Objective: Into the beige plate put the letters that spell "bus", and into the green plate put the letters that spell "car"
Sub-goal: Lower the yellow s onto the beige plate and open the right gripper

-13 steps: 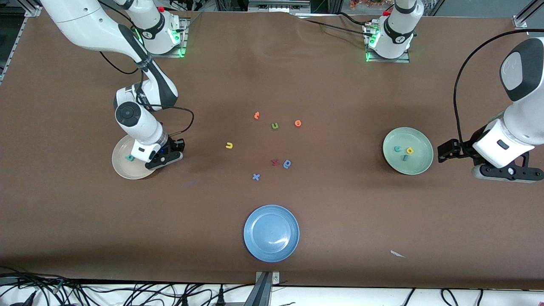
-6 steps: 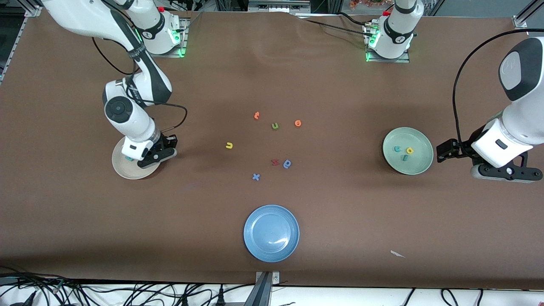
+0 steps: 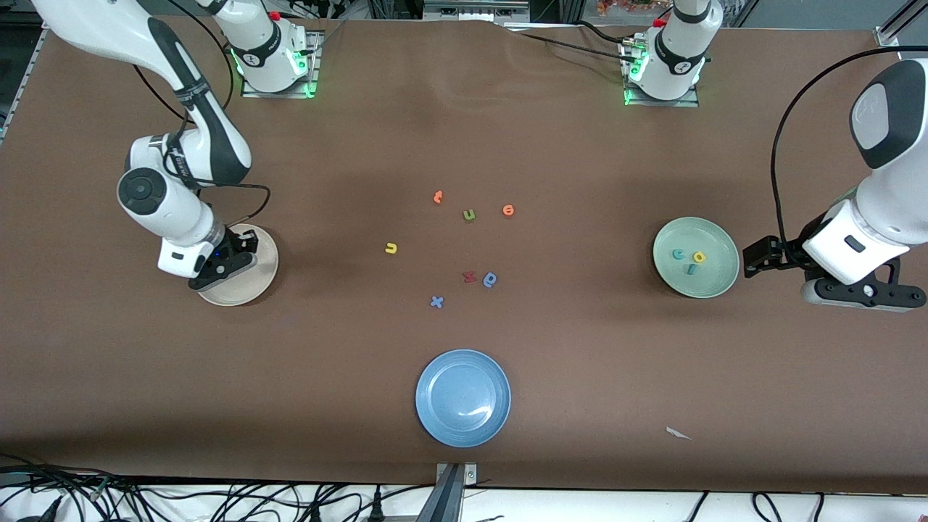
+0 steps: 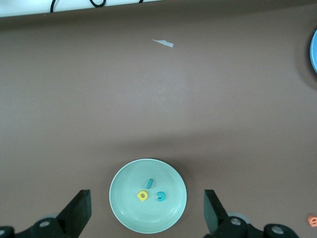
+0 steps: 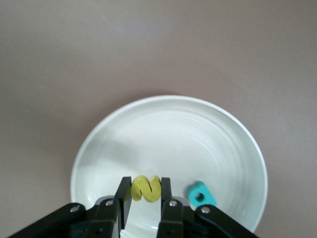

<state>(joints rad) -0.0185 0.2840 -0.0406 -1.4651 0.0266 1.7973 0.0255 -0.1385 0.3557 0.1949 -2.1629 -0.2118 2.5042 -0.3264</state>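
The right end effector [image 5: 144, 198], clenched on the yellow "s" [image 5: 145, 188], hung directly over the beige plate [image 3: 262, 279] (left end effector [image 4: 146, 213] released, waiting).

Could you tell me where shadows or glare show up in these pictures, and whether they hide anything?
Front view: a white glare streak on the blue plate; soft arm shadows darken the table, yet the loose letters stay readable.
Left wrist view: a broad soft shadow lies across the table beside the green plate; its letters are clear.
Right wrist view: the right hand casts a shadow in the beige plate; the yellow letter is sharp.
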